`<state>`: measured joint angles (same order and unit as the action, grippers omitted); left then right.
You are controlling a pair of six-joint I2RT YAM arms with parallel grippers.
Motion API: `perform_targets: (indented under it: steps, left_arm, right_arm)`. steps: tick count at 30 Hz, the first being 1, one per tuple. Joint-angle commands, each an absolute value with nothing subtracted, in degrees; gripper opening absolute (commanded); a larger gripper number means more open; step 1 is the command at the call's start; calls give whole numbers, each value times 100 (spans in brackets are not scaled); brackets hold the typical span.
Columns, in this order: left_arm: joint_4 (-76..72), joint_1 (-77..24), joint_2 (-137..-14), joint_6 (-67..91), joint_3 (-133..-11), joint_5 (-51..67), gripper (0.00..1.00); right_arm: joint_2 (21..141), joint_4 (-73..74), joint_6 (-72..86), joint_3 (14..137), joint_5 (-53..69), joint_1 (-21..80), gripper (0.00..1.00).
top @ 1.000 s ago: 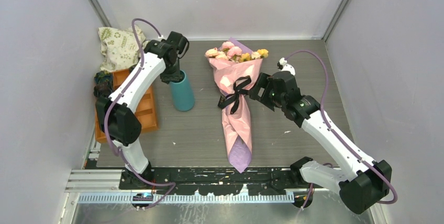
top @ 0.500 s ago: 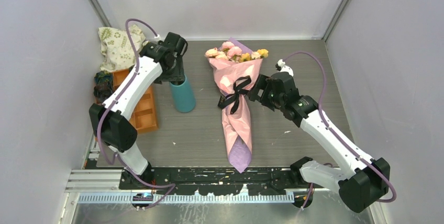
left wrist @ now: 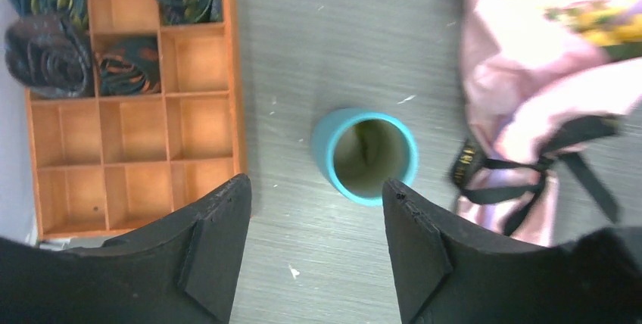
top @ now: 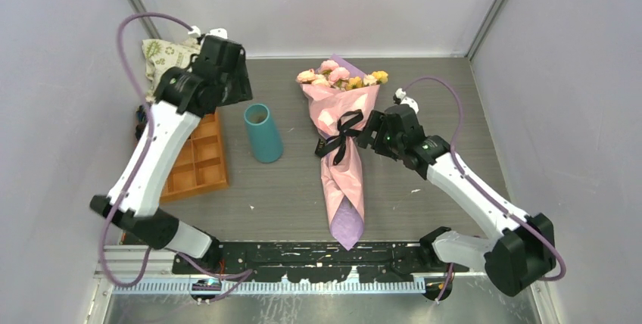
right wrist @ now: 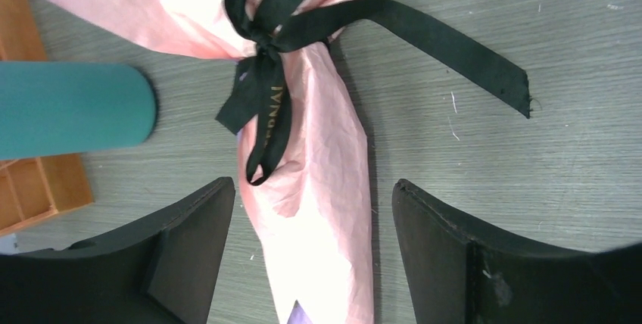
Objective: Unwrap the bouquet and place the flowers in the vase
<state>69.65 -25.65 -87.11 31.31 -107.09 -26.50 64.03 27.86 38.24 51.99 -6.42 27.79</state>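
Observation:
The bouquet lies along the table's middle in pink and lilac paper, tied with a black ribbon. Pink, cream and yellow flowers show at its far end. Left of it the teal vase stands upright with nothing inside. High above and behind the vase, my left gripper is open and holds nothing. My right gripper is open above the wrapped stems, just below the ribbon knot, and appears clear of the paper. From above it sits at the bouquet's right side.
An orange tray with square compartments lies left of the vase, with dark rolled bundles in its far cells. A cream cloth bag with green print sits in the back left corner. Grey walls close in the table on three sides.
My left gripper has opened, let go of the vase's rim and risen up and to the left. My right gripper has edged slightly closer to the ribbon.

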Motion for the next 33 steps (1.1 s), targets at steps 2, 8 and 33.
perform_targets:
  steps: [2, 8, 33]
  left_arm:
    - [6398, -3585, -7331, 2898, -10960, -2995, 63]
    - [4782, -5298, -6635, 2436, -9775, -2307, 57]
    - [3125, -7455, -8808, 3534, -7160, -3761, 54]
  right_arm:
    - [7140, 2205, 3805, 4988, -575, 2783, 76]
    - [8086, 1907, 3681, 5432, -654, 2786, 71]
    - [10722, 1418, 3093, 6903, -832, 2294, 73]
